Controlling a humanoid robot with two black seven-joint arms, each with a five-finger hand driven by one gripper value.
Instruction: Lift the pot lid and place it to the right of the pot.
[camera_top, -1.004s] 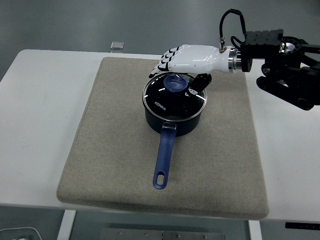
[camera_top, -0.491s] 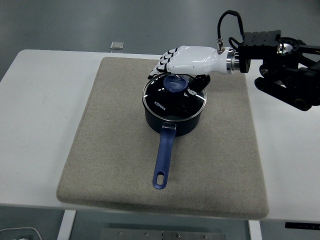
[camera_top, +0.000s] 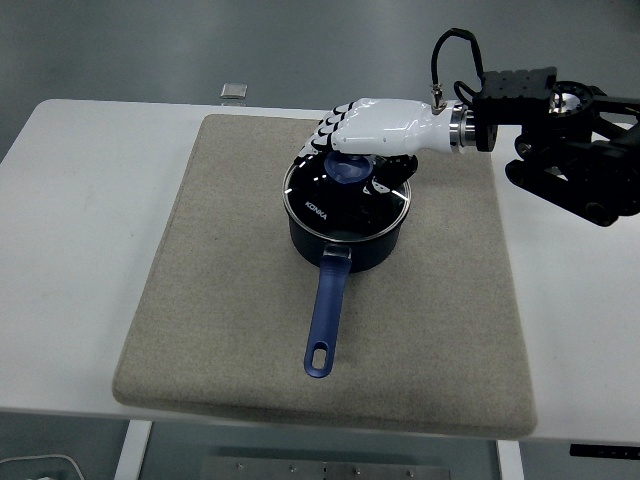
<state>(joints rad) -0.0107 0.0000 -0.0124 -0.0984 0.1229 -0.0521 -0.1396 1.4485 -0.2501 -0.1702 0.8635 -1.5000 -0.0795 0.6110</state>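
Resting glass lid (camera_top: 347, 195), blue knob (camera_top: 349, 168)

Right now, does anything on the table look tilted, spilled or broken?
Nothing stands out. The dark blue pot stands upright on the beige mat, its glass lid seated level on the rim. The white right hand is over the lid's blue knob. No spill or damage shows.

Your right arm (camera_top: 560, 140) comes in from the right edge, black links bunched at the wrist, forearm roughly level. Your right hand (camera_top: 375, 127) is white-shelled, back facing up, pointing left. Your fingers (camera_top: 330, 128) curl downward at the tips; can't tell if they're clamped on anything. Left arm isn't visible.
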